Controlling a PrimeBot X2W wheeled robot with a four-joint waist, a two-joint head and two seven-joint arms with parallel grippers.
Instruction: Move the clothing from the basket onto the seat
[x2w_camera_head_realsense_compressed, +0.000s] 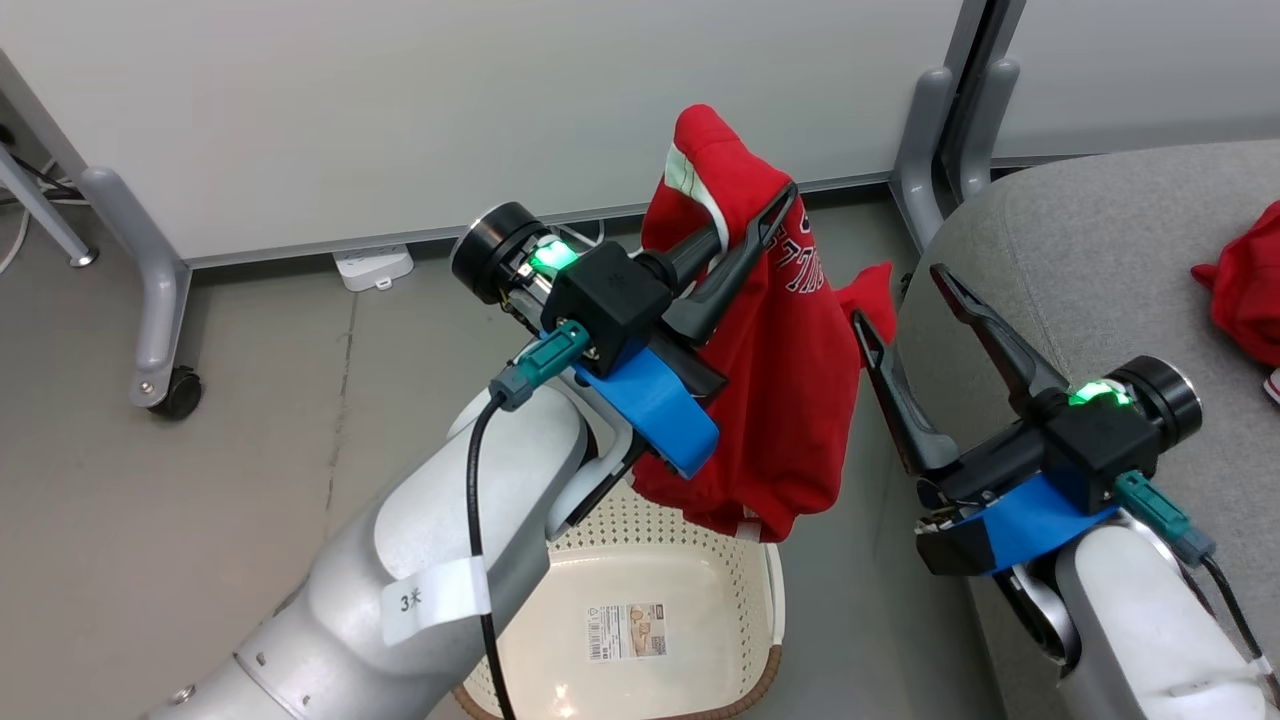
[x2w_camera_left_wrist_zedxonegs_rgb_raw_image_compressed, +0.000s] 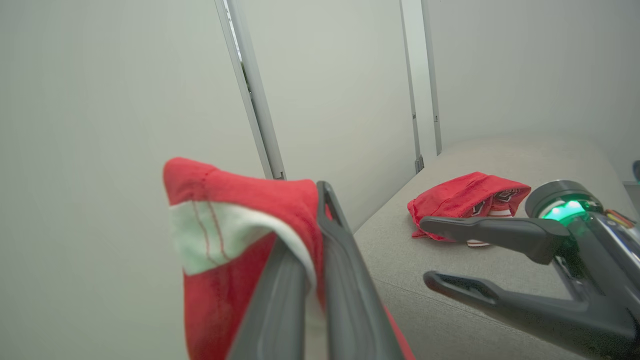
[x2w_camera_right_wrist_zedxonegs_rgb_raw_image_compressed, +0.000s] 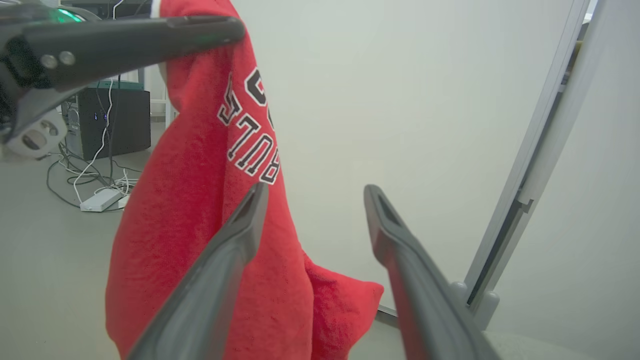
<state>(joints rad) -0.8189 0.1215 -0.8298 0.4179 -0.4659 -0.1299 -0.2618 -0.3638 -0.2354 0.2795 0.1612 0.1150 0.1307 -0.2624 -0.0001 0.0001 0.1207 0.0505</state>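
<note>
Seat (x2w_camera_head_realsense_compressed: 1080, 250): a large grey upholstered sofa seat with a rounded edge, just right of the basket.

Basket (x2w_camera_head_realsense_compressed: 620, 520): cream, with perforated walls, on the floor beside the seat's rounded edge. The label sticker (x2w_camera_head_realsense_compressed: 625, 630) on its bottom is in plain sight.

Lettered jersey (x2w_camera_head_realsense_compressed: 790, 400): red, hanging full length from the left gripper above the basket's far rim, its hem low over that rim. I cannot tell whether the hem touches the rim. It is near the seat's edge but not yet over the seat.

Second red garment (x2w_camera_left_wrist_zedxonegs_rgb_raw_image_compressed: 467, 200): lies crumpled on the seat top, well back from the edge nearest the basket.

Left gripper (x2w_camera_head_realsense_compressed: 762, 215): jaws pressed together on a bunched fold of the jersey at its white-trimmed edge, with cloth draped over one finger.

Right gripper (x2w_camera_head_realsense_compressed: 895, 292): jaws spread wide and holding nothing, between the hanging jersey and the seat's edge.

Handling, as a judgement: the fabric looks soft, limp and light, with a towel-like nap, so it is neither slippery nor fragile. It drapes and swings instead of keeping its shape. A thick gathered fold at the trim, like the one held now, gives the most secure hold. A single layer could slide out.

The trailing hem could catch on the seat's edge, so the carry likely needs height. Release should come once the bulk is above the seat top.
</note>
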